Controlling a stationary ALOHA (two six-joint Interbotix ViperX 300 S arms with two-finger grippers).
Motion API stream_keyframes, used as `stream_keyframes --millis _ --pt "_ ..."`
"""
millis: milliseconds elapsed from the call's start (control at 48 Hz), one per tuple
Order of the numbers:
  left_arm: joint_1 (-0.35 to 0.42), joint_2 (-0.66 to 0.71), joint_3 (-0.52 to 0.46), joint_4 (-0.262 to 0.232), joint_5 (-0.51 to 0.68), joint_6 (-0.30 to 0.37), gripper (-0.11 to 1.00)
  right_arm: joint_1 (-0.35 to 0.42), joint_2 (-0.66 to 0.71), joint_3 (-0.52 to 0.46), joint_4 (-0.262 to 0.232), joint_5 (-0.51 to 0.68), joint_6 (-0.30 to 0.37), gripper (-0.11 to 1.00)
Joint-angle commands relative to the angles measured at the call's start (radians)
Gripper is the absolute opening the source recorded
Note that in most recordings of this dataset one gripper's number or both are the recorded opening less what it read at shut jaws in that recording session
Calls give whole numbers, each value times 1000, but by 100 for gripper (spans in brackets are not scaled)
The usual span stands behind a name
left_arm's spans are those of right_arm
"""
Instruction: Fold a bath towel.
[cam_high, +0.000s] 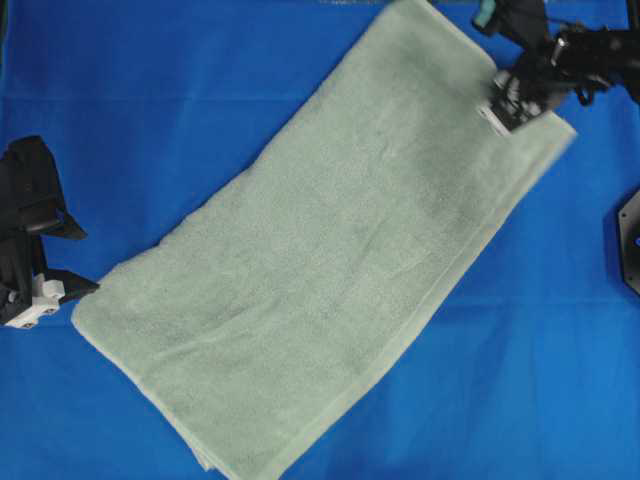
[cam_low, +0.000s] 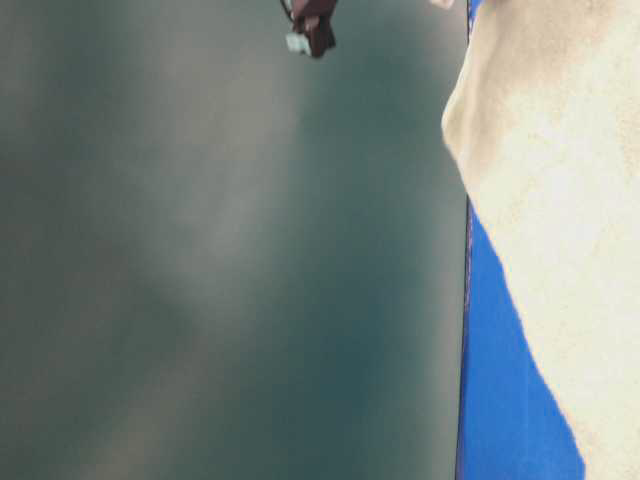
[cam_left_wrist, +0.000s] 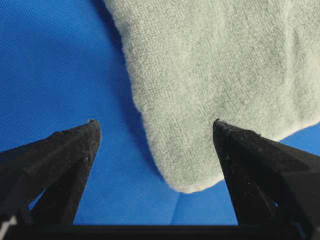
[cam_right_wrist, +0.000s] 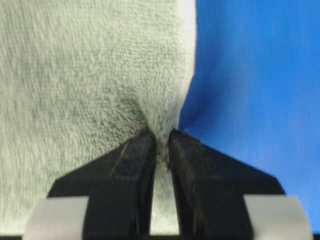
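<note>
On blue table cover (cam_high: 180, 100), bath towel (cam_high: 330, 260), middle of short edge in right pincer (cam_right_wrist: 161, 142); left pincer (cam_left_wrist: 155, 125) wide beside opposite corner.

The bath towel (cam_high: 330, 270) is a pale sage green, one plain colour without any print, and its surface has a fine looped terry texture. Along its edges runs a narrow border band of the same green, slightly lighter. The cover of the desk (cam_high: 150, 100) is a bright, even blue. The left end effector (cam_left_wrist: 155, 150) has black fingers, and there is a white part on its body. The right end effector (cam_right_wrist: 161, 145) is black too, with pale grey patches behind its fingers.
</note>
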Motion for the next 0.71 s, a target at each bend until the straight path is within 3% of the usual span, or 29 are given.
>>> stream_keyframes --millis 0,146,313,417,563,688 --pt "5 3 -26 5 -5 2 87 66 -89 -54 18 80 5 14" --pt "3 5 -29 5 -6 -2 87 164 -144 -110 17 198 74 14" --pt "3 5 -29 3 -6 2 87 252 -121 -144 17 221 138 14" --pt "3 5 -29 5 -6 2 87 376 -74 -186 21 207 215 14" --pt "3 8 -29 5 -9 2 87 607 35 -301 6 184 359 14" --pt "3 11 -31 5 -14 12 87 749 140 -439 -32 206 414 14"
